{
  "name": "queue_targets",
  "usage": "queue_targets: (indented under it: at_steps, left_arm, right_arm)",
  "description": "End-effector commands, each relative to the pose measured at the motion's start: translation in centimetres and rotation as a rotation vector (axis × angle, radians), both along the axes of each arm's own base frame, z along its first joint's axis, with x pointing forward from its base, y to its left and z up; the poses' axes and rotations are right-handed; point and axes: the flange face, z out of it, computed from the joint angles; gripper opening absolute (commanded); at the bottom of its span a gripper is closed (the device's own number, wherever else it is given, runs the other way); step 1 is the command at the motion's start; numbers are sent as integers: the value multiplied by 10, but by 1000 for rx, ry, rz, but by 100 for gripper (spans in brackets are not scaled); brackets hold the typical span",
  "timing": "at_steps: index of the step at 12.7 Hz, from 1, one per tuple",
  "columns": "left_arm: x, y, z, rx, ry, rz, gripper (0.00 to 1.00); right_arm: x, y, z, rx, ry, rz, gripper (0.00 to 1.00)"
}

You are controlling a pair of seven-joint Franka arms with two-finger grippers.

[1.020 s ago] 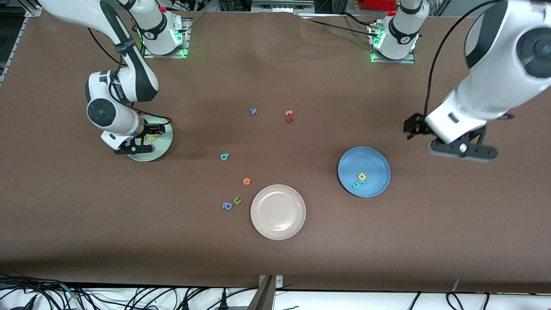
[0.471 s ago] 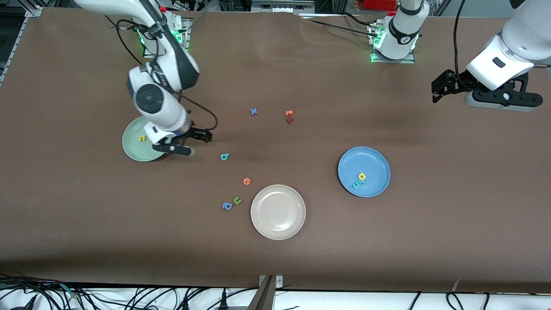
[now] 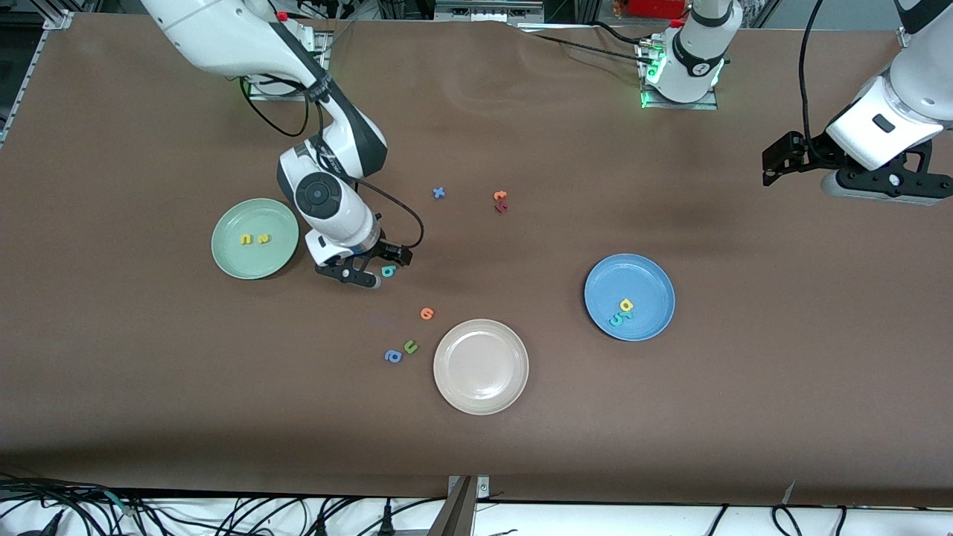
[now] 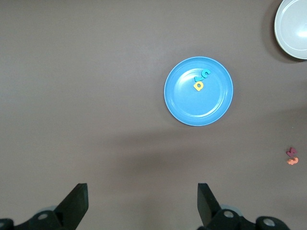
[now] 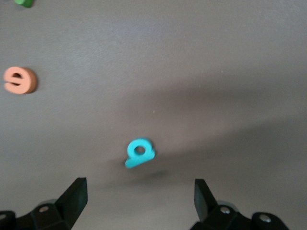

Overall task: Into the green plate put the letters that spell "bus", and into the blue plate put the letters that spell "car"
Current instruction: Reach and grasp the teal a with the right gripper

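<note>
Brown matting covers the bench [image 3: 149, 387], seen from the high front camera, with cables along its lower edge. The beige plate [image 3: 481, 366] is taken as the landmark. Toward the right arm's end of the bench from it, and farther from the camera, the green plate [image 3: 255, 238] is seen with a yellow "u" [image 3: 246, 240] and a yellow "s" [image 3: 263, 239] lying in it. Toward the left arm's end from the beige plate, the blue plate [image 3: 630, 297] is seen holding a yellow "a" [image 3: 626, 304], a teal "c" [image 3: 616, 320] and a teal "r" [image 3: 624, 315] bunched together. Just beside the beige plate, toward the right arm's end, lie a green "u" [image 3: 410, 346] and a blue "a" [image 3: 393, 356], with a small orange letter [image 3: 426, 313] slightly farther back. A teal "b" [image 3: 387, 271] lies farther back again, and the right gripper [image 3: 370, 269] is held low over it with fingers spread and nothing gripped. Farthest from the camera lie a blue "x" [image 3: 439, 193] and an orange and dark red pair [image 3: 501, 201]. The left gripper [image 3: 878, 186] waits raised over bare bench at the left arm's end.

From the left wrist camera, the blue plate [image 4: 198, 91] with its three letters is seen whole, part of the beige plate [image 4: 292, 26] is seen at the frame's corner, and the open fingers [image 4: 76, 203] hold nothing.

From the right wrist camera, the teal "b" [image 5: 139, 153] is seen flat on the bench between the parted fingers [image 5: 74, 196], untouched, with the small orange letter [image 5: 20, 80] well apart from it.
</note>
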Motion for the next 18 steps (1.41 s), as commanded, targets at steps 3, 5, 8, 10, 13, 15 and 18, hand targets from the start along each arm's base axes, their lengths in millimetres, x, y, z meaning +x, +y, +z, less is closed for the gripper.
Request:
queue_targets:
  at_steps: [3,5,8,10,13,15,18]
  left_arm:
    - [-5,-2,9,-16,42,9,100]
    - [5,-9,5,-14,43,-5,100]
    - [10,-10,8,-10,35,-8,100]
    - [10,-12,10,-11,30,-13,100]
    - [7,-20,12,-11,34,-27,100]
    - [6,-18,15,2,28,-26,100]
    - [7,-15,17,0,22,-19,100]
  right_arm:
    - [4,3,-14,-15,-8,10,92]
    - [5,4,-23,-3,-24,18,92]
    - [3,5,-35,-16,-40,55,92]
    - [2,5,-39,-17,-34,53,87]
    - [2,5,-39,-18,-34,54,70]
    - [2,5,-39,-18,-34,56,59]
    - [3,5,-38,-18,-36,60,54]
